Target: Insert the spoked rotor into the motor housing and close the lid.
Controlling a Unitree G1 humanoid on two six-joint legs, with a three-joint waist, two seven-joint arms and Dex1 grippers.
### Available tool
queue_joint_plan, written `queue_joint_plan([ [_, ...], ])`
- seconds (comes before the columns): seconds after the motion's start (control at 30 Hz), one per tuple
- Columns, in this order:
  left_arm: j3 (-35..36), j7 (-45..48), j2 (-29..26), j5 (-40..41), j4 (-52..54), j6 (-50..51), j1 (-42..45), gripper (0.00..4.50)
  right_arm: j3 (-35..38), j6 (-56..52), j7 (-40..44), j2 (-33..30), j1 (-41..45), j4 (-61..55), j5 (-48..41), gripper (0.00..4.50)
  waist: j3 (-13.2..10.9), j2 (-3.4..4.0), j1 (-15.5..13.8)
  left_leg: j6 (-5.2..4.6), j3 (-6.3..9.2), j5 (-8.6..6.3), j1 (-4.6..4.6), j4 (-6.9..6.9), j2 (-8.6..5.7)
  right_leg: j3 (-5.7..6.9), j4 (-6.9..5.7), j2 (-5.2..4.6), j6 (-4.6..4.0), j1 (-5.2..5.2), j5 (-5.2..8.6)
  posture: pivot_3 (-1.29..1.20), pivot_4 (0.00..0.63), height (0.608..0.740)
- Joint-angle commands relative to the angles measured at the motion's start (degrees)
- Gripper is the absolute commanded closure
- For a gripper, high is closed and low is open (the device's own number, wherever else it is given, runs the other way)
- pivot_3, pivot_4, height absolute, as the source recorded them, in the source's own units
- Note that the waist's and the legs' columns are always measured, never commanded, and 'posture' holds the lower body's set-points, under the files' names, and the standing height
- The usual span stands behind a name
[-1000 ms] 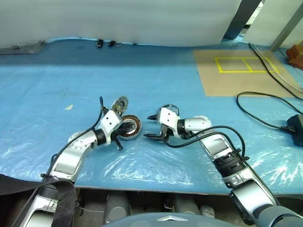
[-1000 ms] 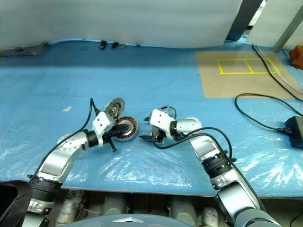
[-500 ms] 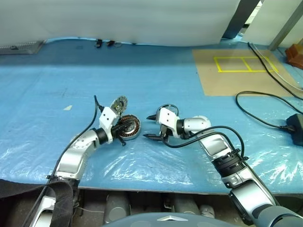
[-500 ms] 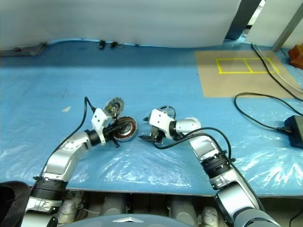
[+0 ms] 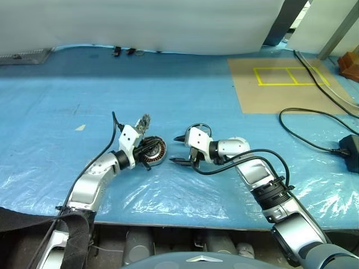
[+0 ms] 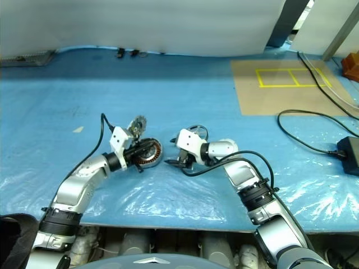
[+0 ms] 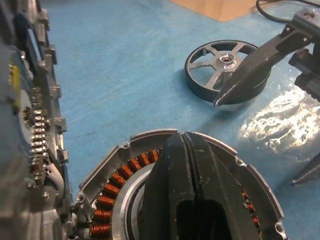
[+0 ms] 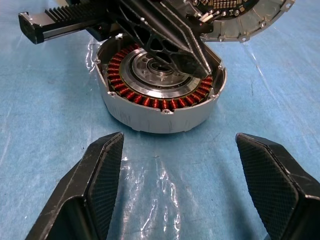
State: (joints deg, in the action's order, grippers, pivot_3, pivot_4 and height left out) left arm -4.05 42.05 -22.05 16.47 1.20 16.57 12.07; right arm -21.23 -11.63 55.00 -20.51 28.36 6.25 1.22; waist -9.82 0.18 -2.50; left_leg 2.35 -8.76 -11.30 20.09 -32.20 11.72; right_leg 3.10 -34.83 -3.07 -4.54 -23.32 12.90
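Silver lid (image 5: 143, 123) tilted more vs. earlier.

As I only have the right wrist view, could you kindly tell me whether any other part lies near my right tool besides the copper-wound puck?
Observer: Yes, a dark spoked wheel lies flat on the blue sheet, just behind the right tool.
Operator: Thank you. Is there anything off to my right?
Observer: A black cable loops across the sheet there, apart from the right arm.
Operator: And beyond that?
Observer: A brown board with a yellow taped rectangle lies at the far right.
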Motion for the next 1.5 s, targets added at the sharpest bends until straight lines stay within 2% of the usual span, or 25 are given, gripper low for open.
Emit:
queue_joint_plan([
  [0.03, -2.48, 0.48, -1.02, -2.53, 0.13, -0.25, -1.47, 4.49, -0.01, 0.98, 0.16, -0.04, 0.95, -0.67, -0.21, 0.74, 0.0, 0.0, 0.0, 0.0, 0.0, 0.0, -0.01, 0.0, -0.01, 0.0, 0.0, -0.01, 0.0, 0.01, 0.0, 0.0, 0.15, 0.74],
  [0.23, -2.37, 0.36, -1.33, -2.94, 1.07, -0.95, -3.44, 4.49, 0.07, 1.03, 0.22, -0.28, 0.94, -0.64, -0.2, 0.74, 0.0, 0.0, -0.03, -0.01, 0.0, 0.0, -0.03, -0.01, -0.02, 0.0, 0.0, -0.02, 0.01, 0.06, 0.0, 0.0, 0.15, 0.74],
  [0.57, 4.55, -0.61, -2.27, 4.62, 6.69, 5.5, -3.56, 4.49, -0.14, 1.44, 0.49, -0.12, 1.44, 0.07, -0.29, 0.74, 0.0, 0.0, 0.05, -0.01, -0.02, -0.01, -0.02, 0.0, 0.0, 0.0, 0.0, -0.01, 0.0, 0.02, 0.0, 0.0, 0.15, 0.74],
  [0.83, 3.63, -0.93, -6.22, 6.15, 10.79, 15.38, -0.74, 4.49, -0.11, 1.72, 0.63, -0.05, 1.44, 0.34, -0.26, 0.74, 0.0, 0.0, 0.06, 0.01, -0.02, 0.01, 0.01, 0.01, -0.01, 0.0, 0.01, 0.0, 0.0, -0.04, 0.0, 0.0, 0.15, 0.74],
  [1.5, -0.14, 0.03, -9.38, 4.32, 13.18, 20.22, -2.19, 4.49, -0.28, 1.68, 0.22, 0.15, 0.88, 0.09, -0.19, 0.74, 0.0, 0.0, 0.06, 0.01, -0.01, 0.0, 0.0, 0.01, 0.0, 0.0, 0.01, 0.0, 0.0, -0.03, 0.0, 0.0, 0.15, 0.74],
])
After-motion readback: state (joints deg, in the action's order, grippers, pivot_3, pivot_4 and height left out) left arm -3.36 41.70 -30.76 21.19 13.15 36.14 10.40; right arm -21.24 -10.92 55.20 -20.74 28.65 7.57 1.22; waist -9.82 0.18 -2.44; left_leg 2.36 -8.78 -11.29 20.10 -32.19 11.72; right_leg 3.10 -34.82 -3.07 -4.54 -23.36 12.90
